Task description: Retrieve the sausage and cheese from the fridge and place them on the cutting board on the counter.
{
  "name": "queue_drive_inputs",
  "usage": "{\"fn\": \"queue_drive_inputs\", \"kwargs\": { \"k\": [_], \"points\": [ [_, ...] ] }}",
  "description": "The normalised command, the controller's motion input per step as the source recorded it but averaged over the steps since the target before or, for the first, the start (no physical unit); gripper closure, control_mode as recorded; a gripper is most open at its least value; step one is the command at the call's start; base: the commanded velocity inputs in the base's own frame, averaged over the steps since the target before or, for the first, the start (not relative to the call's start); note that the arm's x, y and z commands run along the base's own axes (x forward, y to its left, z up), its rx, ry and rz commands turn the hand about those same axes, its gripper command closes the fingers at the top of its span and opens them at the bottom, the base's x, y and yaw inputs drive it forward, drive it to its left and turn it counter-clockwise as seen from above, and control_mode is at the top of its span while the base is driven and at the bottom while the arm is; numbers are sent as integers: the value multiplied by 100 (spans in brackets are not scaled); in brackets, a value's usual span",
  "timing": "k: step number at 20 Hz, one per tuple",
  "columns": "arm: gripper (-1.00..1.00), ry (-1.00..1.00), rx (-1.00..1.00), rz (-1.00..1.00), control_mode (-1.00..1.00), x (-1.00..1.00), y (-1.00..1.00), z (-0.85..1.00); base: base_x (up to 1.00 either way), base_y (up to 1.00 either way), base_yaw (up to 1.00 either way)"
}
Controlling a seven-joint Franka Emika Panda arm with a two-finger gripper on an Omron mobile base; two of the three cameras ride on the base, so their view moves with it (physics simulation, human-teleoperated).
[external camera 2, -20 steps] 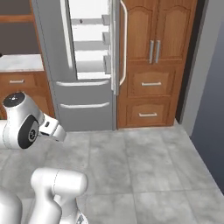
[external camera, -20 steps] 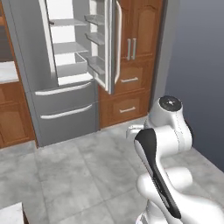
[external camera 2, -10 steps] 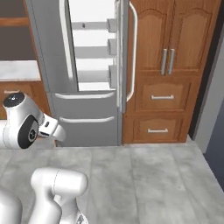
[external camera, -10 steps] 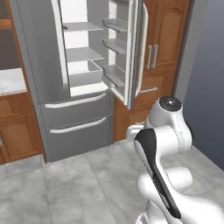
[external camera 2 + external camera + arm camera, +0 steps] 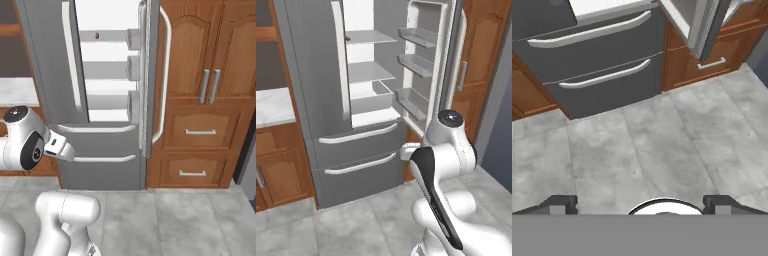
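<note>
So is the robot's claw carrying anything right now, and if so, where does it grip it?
Nothing is held. In the hand view the gripper has its two fingertips far apart, with a white, dark-rimmed round shape and grey floor tiles between them.

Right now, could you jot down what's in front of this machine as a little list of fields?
fridge: grey, right door swung open, left door shut
shelves: white, mostly bare; a tiny dark thing on the top one, too small to name
drawers: two, both closed
counter: marble, left of fridge
cabinets: brown wood, right of fridge
gripper: open, pointing at the grey floor, holding nothing
</note>
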Motion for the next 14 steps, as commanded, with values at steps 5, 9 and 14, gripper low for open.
{"fn": "queue_drive_inputs", "kwargs": {
  "k": [5,9,14],
  "points": [
    [-100,0,0,0,100,0,0,0,92,-3,8],
    [-100,0,0,0,100,0,0,0,89,-5,13],
    [-100,0,0,0,100,0,0,0,75,-20,19]
  ]
}}
